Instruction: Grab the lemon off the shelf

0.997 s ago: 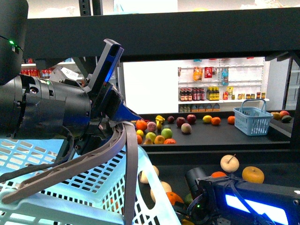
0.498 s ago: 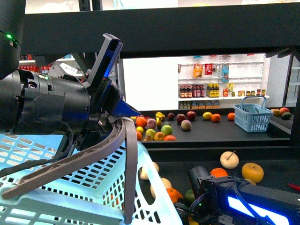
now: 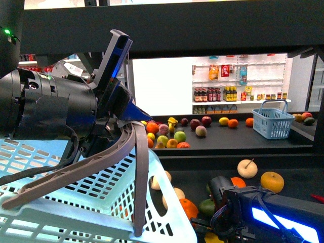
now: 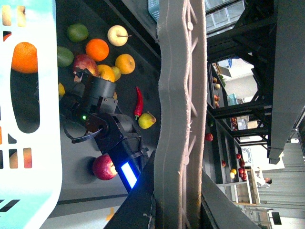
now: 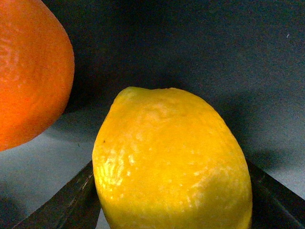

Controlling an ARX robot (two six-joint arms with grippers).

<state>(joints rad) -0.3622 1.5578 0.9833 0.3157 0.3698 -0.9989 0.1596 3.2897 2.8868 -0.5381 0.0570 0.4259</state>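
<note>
Down at the bottom right of the front view, seeing the black right arm (image 3: 243, 205) reaching low over the lower deck of the big black metal shelf (image 3: 202, 30). Finding the bright yellow oval lemon (image 5: 171, 157) very close in the right wrist view, sitting on the dark grey deck and filling most of the picture. Showing the dark jaws of the right gripper (image 5: 171, 202), one on each side of the lemon, right up against its skin. Not being able to tell whether squeezing it or only standing beside it. Spotting a big round orange fruit (image 5: 28, 71) near the lemon, with a dark gap between.

Filling the left half of the front view, showing the fat black left arm (image 3: 45, 111), with the left gripper (image 3: 72, 219) holding the grey curved handle of a pale blue plastic basket full of holes (image 3: 172, 228).

Seeing, at the lower right of the front view, a pale cream apple with a stem (image 3: 247, 168) and an orange-yellow round fruit (image 3: 272, 181) lying near each other on the deck. Seeing, farther back at the right, a small blue basket with a handle (image 3: 273, 124) standing on another dark deck.
</note>
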